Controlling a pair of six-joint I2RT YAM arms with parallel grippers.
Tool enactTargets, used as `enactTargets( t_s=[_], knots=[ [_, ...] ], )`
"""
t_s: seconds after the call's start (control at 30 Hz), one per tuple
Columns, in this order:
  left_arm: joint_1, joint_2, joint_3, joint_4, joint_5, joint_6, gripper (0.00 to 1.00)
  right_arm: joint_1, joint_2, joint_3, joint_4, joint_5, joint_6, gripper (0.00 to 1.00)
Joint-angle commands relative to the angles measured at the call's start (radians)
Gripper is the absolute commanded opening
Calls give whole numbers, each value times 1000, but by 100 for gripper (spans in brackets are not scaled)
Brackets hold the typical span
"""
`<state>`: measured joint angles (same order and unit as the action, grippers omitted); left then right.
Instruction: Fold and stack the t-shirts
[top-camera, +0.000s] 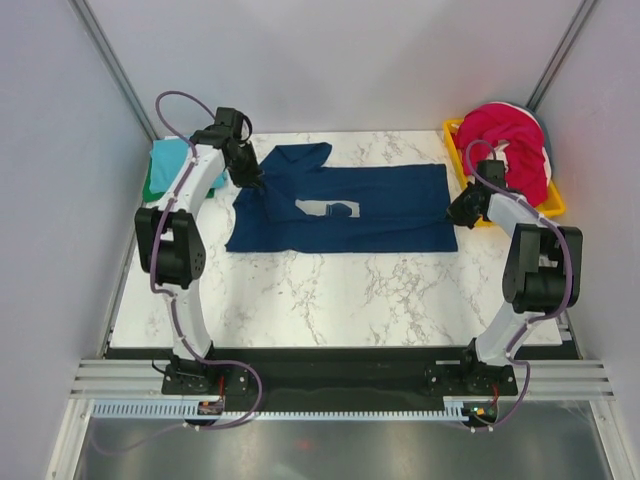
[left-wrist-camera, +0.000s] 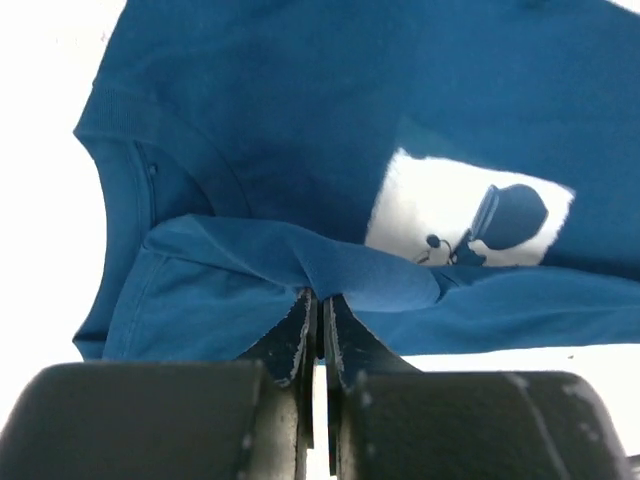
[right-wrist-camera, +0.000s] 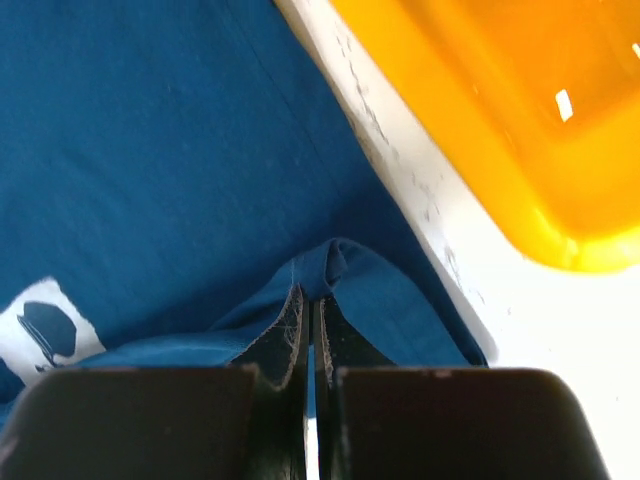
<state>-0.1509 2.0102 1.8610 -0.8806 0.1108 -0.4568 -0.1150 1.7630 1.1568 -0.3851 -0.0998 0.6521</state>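
your left gripper (left-wrist-camera: 320, 305) is clamped tight on a raised ridge of the navy t-shirt (top-camera: 340, 205), jaws pressed together with blue cloth bunched right at the tips. just past those tips, the ribbed collar (left-wrist-camera: 120, 170) curves off to the left, and the pale chest print (left-wrist-camera: 465, 215) sits ahead and to the right. your right gripper (right-wrist-camera: 310, 305) is pinched closed too, holding a small fold of the same shirt near its edge. to the right of those fingers you've got a strip of bare marble table (right-wrist-camera: 560, 340), then the yellow tray (right-wrist-camera: 500, 120) ahead and right, apart from the shirt. from above, the navy tee lies spread between your two grippers, one at each end. the tray beyond the right gripper carries a heap of magenta-red cloth (top-camera: 510, 130) with some white cloth (top-camera: 515, 155) showing in it. outboard of the left gripper, teal cloth (top-camera: 172, 155) sits by the table's far corner, green cloth (top-camera: 150, 190) peeking out on its near side.
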Motion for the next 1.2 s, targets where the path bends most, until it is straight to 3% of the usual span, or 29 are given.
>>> enactTargets(
  t_s=[0.0,0.03,0.13,0.17,0.23,0.3,0.33,0.37,0.4,0.47,0.5,0.67,0.77,1.17],
  knots=[
    [19,109,133,-52,24,61,8,0,61,95,25,35,17,0],
    [27,136,165,-66,39,63,13,1,76,112,16,40,17,5],
    [42,234,341,-141,98,70,50,2,118,184,-12,55,20,46],
    [43,248,395,-174,46,64,60,2,121,229,-29,72,8,68],
    [43,204,468,-224,-41,47,64,2,101,267,-81,94,-14,79],
    [42,135,379,-212,-141,15,66,2,40,268,-101,159,-31,89],
    [42,46,268,-192,-179,-9,66,2,-11,241,-106,175,-34,91],
    [42,1,267,-172,-194,-22,66,0,-11,219,-109,183,-38,91],
    [42,-60,103,-141,-200,-35,66,0,-66,190,-109,187,-40,92],
    [43,-233,-88,-10,-183,-80,66,1,-126,77,-98,181,-35,92],
    [43,-288,-276,35,-180,-100,66,0,-184,29,-74,175,-31,92],
    [54,-589,-778,325,-146,-203,67,0,-315,-222,-15,112,-23,91],
    [59,-630,-922,437,-115,-235,68,0,-315,-290,9,103,-37,88],
    [79,-631,-1125,673,-157,-325,70,-8,-134,-287,146,77,-25,66]
  ],
)
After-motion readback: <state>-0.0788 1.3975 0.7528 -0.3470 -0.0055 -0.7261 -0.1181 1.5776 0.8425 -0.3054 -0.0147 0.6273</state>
